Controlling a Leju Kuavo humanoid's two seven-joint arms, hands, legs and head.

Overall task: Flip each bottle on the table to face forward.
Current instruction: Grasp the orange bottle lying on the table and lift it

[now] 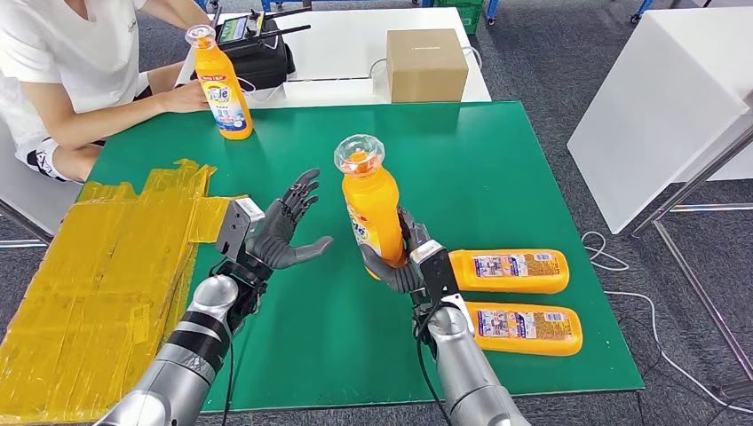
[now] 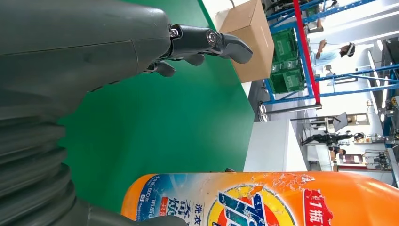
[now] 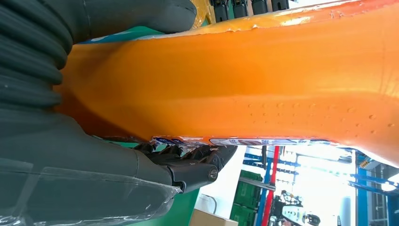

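My right hand point(image 1: 401, 260) grips an orange bottle point(image 1: 371, 209) upright above the green table point(image 1: 497, 169), its clear cap on top; the same bottle point(image 3: 263, 80) fills the right wrist view with my fingers point(image 3: 188, 157) wrapped round it. My left hand point(image 1: 282, 229) is open with fingers spread, a short way left of that bottle and not touching it; the bottle's label point(image 2: 263, 202) shows close by in the left wrist view. Two more orange bottles point(image 1: 508, 271) point(image 1: 524, 328) lie on their sides at the right. Another bottle point(image 1: 222, 84) stands at the far left, a person's hand point(image 1: 182, 96) on it.
Yellow taped cardboard point(image 1: 98, 284) covers the table's left side. A person in a white shirt point(image 1: 71, 53) sits at the far left. A cardboard box point(image 1: 426, 64) and black device point(image 1: 257, 49) sit on the white table behind. A white cabinet point(image 1: 661, 98) stands right.
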